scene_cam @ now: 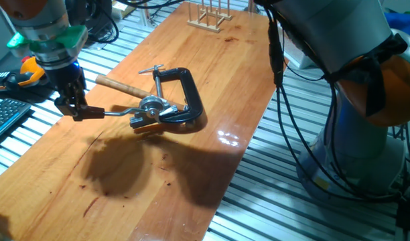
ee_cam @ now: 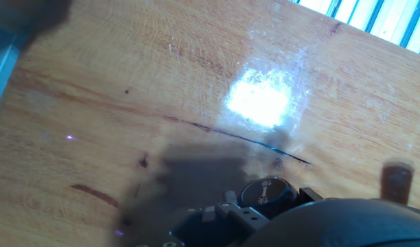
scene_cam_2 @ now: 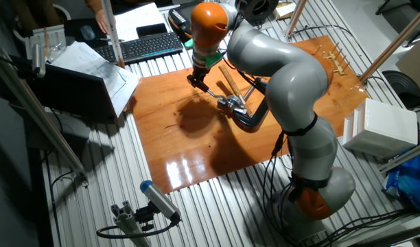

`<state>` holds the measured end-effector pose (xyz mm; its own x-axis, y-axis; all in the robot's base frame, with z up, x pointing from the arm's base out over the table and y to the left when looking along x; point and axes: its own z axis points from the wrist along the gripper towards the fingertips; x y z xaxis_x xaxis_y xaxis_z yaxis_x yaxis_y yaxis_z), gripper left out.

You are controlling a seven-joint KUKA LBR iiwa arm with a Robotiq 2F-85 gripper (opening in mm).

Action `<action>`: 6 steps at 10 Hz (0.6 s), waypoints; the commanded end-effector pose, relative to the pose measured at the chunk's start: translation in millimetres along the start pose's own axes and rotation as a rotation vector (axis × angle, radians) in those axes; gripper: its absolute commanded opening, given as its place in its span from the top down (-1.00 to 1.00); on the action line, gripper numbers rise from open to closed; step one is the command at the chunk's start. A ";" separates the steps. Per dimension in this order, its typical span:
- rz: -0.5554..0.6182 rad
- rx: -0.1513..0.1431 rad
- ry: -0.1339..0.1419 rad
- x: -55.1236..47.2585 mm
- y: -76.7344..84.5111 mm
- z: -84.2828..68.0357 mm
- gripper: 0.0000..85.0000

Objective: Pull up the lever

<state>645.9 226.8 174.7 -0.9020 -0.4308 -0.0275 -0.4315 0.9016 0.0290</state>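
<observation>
The lever (scene_cam: 118,112) is a thin silver crank arm that runs left from a small silver hub (scene_cam: 151,106) on the wooden table. My gripper (scene_cam: 78,112) is at the arm's left end, its dark fingers closed around the dark brown handle, which sticks out of them toward the arm. The other fixed view shows the gripper (scene_cam_2: 197,81) above the board with the lever (scene_cam_2: 214,93) slanting down to the hub (scene_cam_2: 232,103). The hand view is blurred: table wood, glare, the dark gripper body along the bottom, and a small red-brown stub (ee_cam: 397,180) at the right.
A black C-clamp (scene_cam: 189,100) holds the hub, and a pale wooden hammer handle (scene_cam: 121,86) lies behind it. A wooden peg rack (scene_cam: 208,17) stands at the far end. A keyboard (scene_cam_2: 145,46) and papers lie off the board's edge (scene_cam: 225,194).
</observation>
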 end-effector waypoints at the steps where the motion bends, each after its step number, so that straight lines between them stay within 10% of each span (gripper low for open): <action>1: -0.001 -0.004 0.003 -1.7 0.7 -0.4 1.00; 6: 0.002 0.005 0.002 -13.1 4.4 6.4 1.00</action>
<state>657.2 238.1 168.0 -0.9036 -0.4277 -0.0251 -0.4282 0.9034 0.0212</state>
